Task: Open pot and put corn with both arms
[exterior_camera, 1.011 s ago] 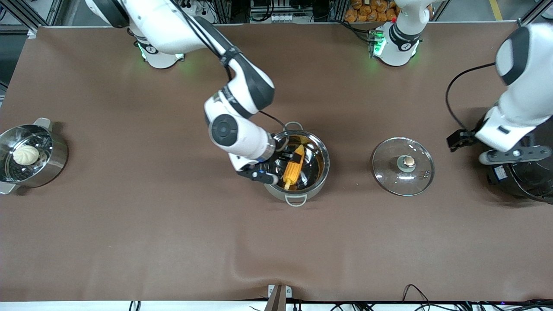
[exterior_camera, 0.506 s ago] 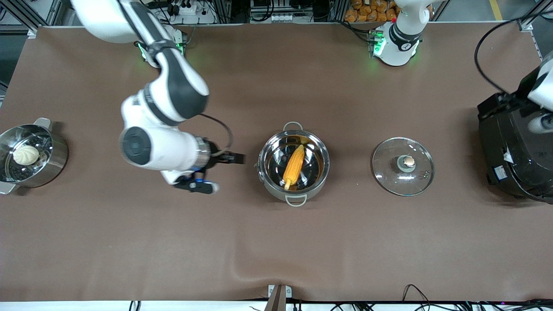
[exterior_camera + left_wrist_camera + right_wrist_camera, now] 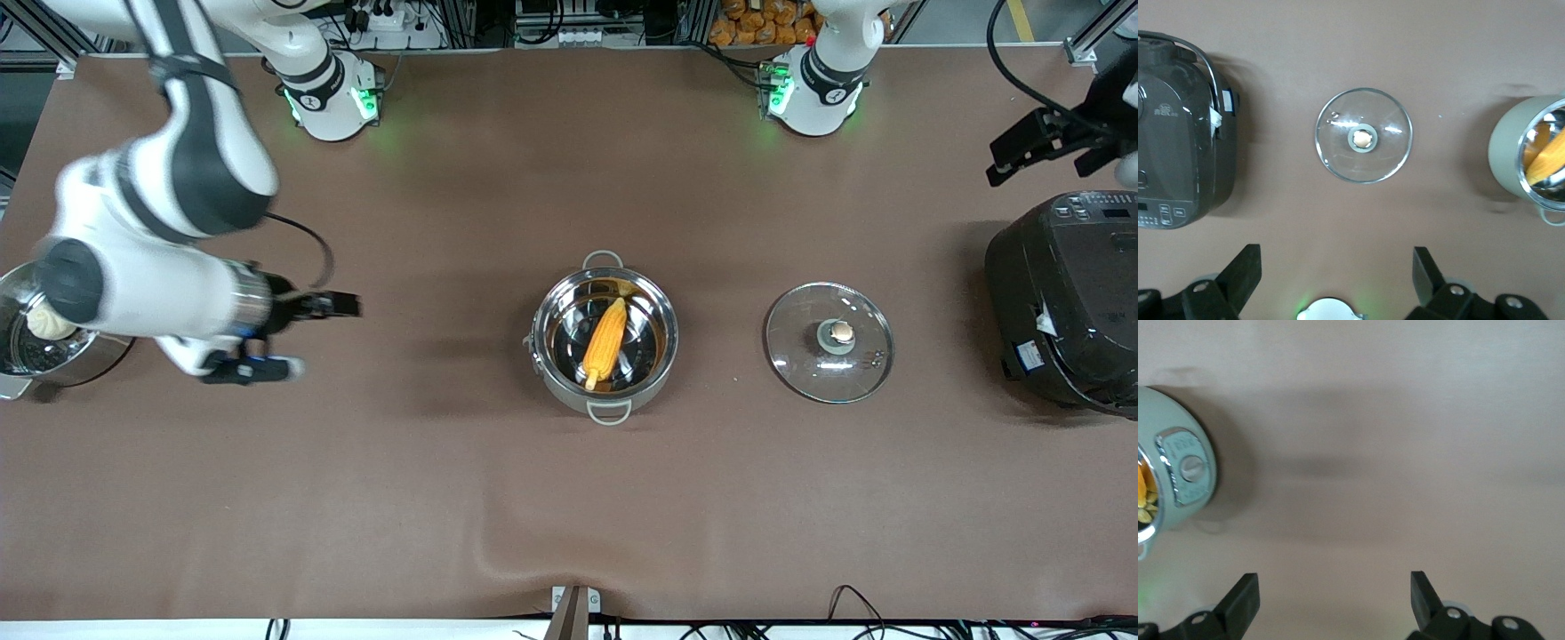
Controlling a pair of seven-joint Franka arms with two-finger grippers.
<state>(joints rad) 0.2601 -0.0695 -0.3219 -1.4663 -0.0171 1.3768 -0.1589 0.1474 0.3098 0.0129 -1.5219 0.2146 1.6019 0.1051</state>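
Observation:
The steel pot (image 3: pixel 660 333) stands uncovered at the table's middle. The corn (image 3: pixel 605 340) lies inside it. Its glass lid (image 3: pixel 858 364) with the copper knob lies flat on the table beside the pot, toward the left arm's end. My right gripper (image 3: pixel 340 306) is open and empty, up over bare table between the pot and the bun pot. My left gripper (image 3: pixel 1031 147) is open and empty, up over the table beside the black cooker. The left wrist view shows the lid (image 3: pixel 1388 150), the pot (image 3: pixel 1508 157) and the corn (image 3: pixel 1546 159) beyond my open left gripper (image 3: pixel 1336 260). The right wrist view shows the pot's side (image 3: pixel 1185 433) and my open right gripper (image 3: pixel 1333 583).
A second steel pot (image 3: pixel 18 351) with a white bun (image 3: pixel 40 324) stands at the right arm's end, partly covered by that arm. The big black cooker (image 3: pixel 1062 302) stands at the left arm's end, also in the left wrist view (image 3: pixel 1178 133). The cloth wrinkles near the front edge.
My right gripper let go of the corn in the pot and swung away toward the bun pot. My left arm pulled back from beside the lid to above the cooker.

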